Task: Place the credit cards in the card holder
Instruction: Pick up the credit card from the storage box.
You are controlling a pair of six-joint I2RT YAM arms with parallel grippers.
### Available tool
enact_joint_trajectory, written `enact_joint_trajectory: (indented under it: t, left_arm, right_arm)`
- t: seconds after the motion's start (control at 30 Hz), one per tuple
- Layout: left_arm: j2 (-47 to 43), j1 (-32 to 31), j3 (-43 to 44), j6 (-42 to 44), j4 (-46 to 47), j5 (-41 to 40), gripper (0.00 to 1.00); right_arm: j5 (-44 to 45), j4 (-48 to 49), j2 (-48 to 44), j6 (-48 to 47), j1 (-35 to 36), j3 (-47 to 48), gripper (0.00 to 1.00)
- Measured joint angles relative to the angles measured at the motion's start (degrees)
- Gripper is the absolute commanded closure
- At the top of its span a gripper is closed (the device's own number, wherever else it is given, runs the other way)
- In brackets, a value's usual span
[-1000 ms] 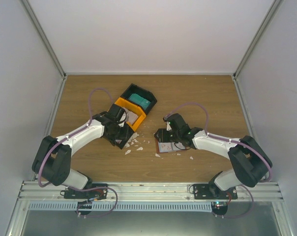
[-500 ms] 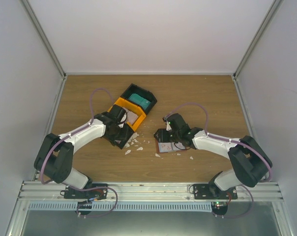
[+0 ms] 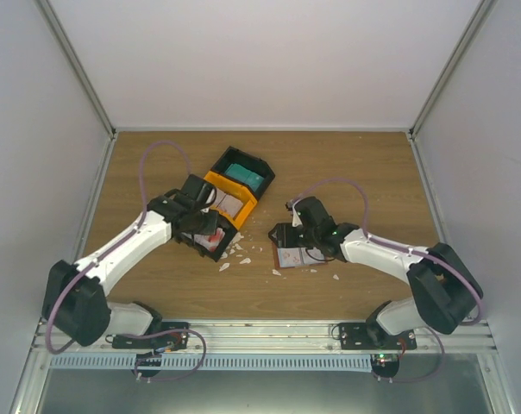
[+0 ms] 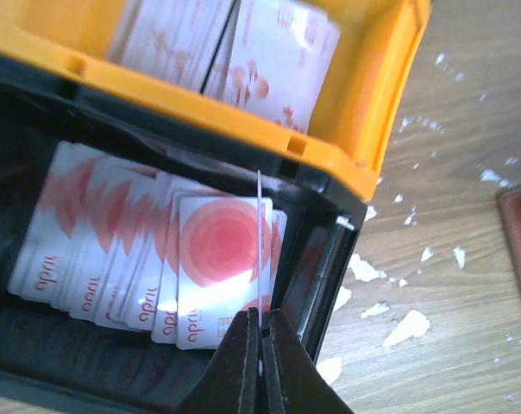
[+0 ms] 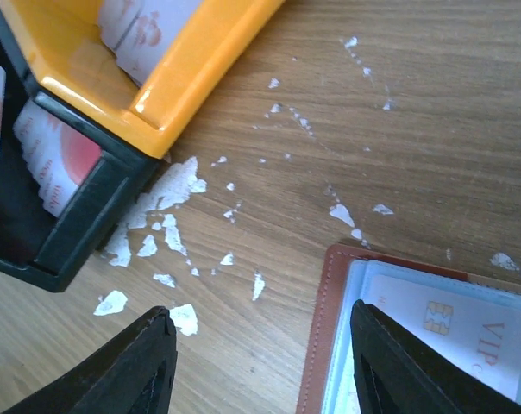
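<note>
Left jaws closed tight on single card point(image 4: 259, 250), edge-on just above stack point(image 4: 114, 250) in black bin point(image 4: 325, 259), probably so it came free of rest. Right jaws open over card holder point(image 5: 316, 345), which lay open on desk point(image 5: 373, 129) near that bin, seemingly starting to rise to take card from left jaws.

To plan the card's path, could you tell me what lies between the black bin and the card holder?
Between the black bin and card holder lies only table strewn with white scraps, clearest in the right wrist view.
</note>
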Motion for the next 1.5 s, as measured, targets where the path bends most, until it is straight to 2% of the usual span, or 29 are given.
enact_joint_trajectory:
  t: [0.2, 0.27, 0.37, 0.53, 0.6, 0.73, 0.83, 0.93, 1.0, 1.17, 1.2, 1.23, 1.33, 1.37, 1.5]
  left_arm:
    - [-7.82, -0.04, 1.31, -0.26, -0.44, -0.79, 1.0]
    - [-11.1, -0.04, 1.22, -0.55, 0.59, 1.16, 1.0]
    - [-16.98, -0.04, 0.11, -1.9, 5.05, 6.71, 1.0]
    - [-25.4, -0.04, -3.13, -7.43, 17.53, 22.1, 1.0]
    - [-26.45, -0.04, -3.72, -9.81, 22.08, 26.84, 1.0]
    - [-26.47, -0.07, -3.89, -15.23, 30.32, 35.6, 1.0]
    - [-25.83, -0.07, -3.89, -18.21, 33.86, 39.74, 1.0]
    - [-24.9, -0.07, -3.89, -19.93, 35.21, 42.05, 1.0]
    - [-24.3, -0.07, -3.93, -21.38, 36.26, 43.6, 1.0]
    - [-24.24, -0.07, -4.48, -23.43, 38.01, 45.81, 1.0]
    - [-24.24, -0.07, -4.61, -23.52, 38.23, 46.18, 0.98]
    - [-24.24, -0.04, -4.72, -23.65, 38.32, 46.4, 0.94]
    - [-24.24, 0.24, -5.27, -23.69, 38.42, 46.14, 0.8]
    - [-24.24, 0.24, -5.29, -23.54, 38.14, 46.16, 0.8]
    - [-24.41, 0.07, -5.81, -23.28, 37.92, 46.8, 0.96]
  right_arm:
    - [-2.71, 0.48, -3.06, -0.57, 0.02, 0.55, 0.3]
    - [-5.2, 3.48, -6.71, -1.22, 0.02, -0.57, 0.26]
    - [-9.01, 10.43, -14.12, -0.87, 0.09, -3.58, 0.24]
    - [-15.74, 23.34, -21.99, 2.99, 0.15, -5.9, 0.25]
    - [-17.75, 27.04, -22.71, 5.01, 0.15, -5.95, 0.3]
    - [-21.22, 31.63, -23.17, 9.31, 0.2, -5.9, 0.51]
    - [-23.74, 32.7, -23.02, 11.76, 0.31, -5.49, 0.57]
    - [-25.79, 33.51, -22.29, 13.68, 0.46, -4.37, 0.6]
    - [-26.82, 33.97, -21.79, 14.51, 0.61, -3.78, 0.66]
    - [-28.87, 35.43, -20.41, 16.63, 0.98, -3.13, 0.88]
    - [-29.24, 35.76, -20.04, 16.74, 1.05, -2.95, 0.96]
    - [-29.59, 36.17, -19.65, 17.11, 1.09, -2.82, 0.99]
    - [-30.49, 37.4, -19.21, 18.05, 1.16, -2.64, 1.0]
    - [-30.56, 37.75, -19.21, 18.23, 1.2, -2.56, 1.0]
    - [-30.03, 37.79, -19.21, 18.84, 1.2, -2.56, 0.99]
